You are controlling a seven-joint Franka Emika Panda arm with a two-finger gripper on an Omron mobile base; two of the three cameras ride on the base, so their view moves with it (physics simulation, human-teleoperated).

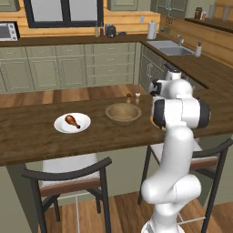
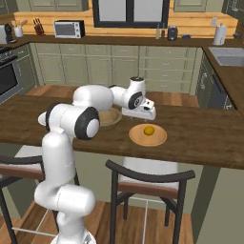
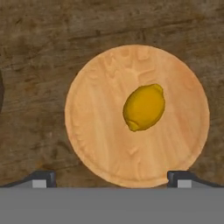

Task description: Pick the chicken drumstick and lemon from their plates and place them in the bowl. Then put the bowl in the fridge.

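Lighting is flat and even, typical render look, medium bright with no obvious source. The bench (image 1: 27,136) shows barely any shadows under things. The white arm (image 2: 62,143) has soft shading on its undersides. Everything's slightly soft and low-res; the hand view is sharpest, no edge distortion.

A long dark wooden counter (image 1: 27,141) runs across the kitchen, with two small shakers (image 1: 133,98) standing close together on it. Two dark-framed stools with pale seats (image 1: 68,175) sit tucked beneath its near edge. Behind — a silver microwave (image 2: 69,29), a knife block (image 2: 37,26), a steel sink (image 1: 169,47), and a white paper-towel roll (image 1: 152,30).
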